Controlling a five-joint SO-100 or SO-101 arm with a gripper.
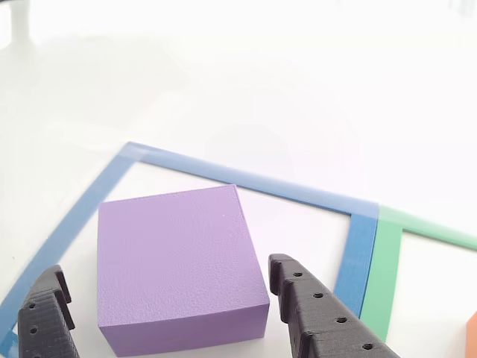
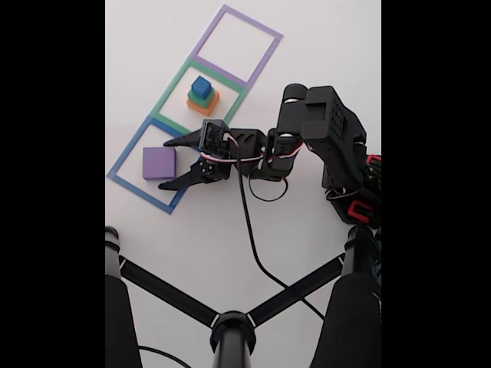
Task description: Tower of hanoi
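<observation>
The purple block (image 1: pixel 179 261) lies flat on the white table inside the blue square outline (image 1: pixel 246 179). My gripper (image 1: pixel 165 267) is open, with one black finger on each side of the block and a gap to both. In the fixed view the gripper (image 2: pixel 164 164) reaches from the right and straddles the right part of the purple block (image 2: pixel 153 162). The orange block (image 2: pixel 203 106), green block (image 2: pixel 201 97) and blue block (image 2: pixel 202 84) are stacked in that order, blue on top, inside the green outline (image 2: pixel 173 96). An orange corner (image 1: pixel 472 335) shows at the other view's right edge.
A purple square outline (image 2: pixel 235 46) lies beyond the green one with nothing in it. My arm's body (image 2: pixel 330 138) stands to the right of the squares. Black stand legs (image 2: pixel 230 322) and a cable (image 2: pixel 253 238) cross the near part of the table.
</observation>
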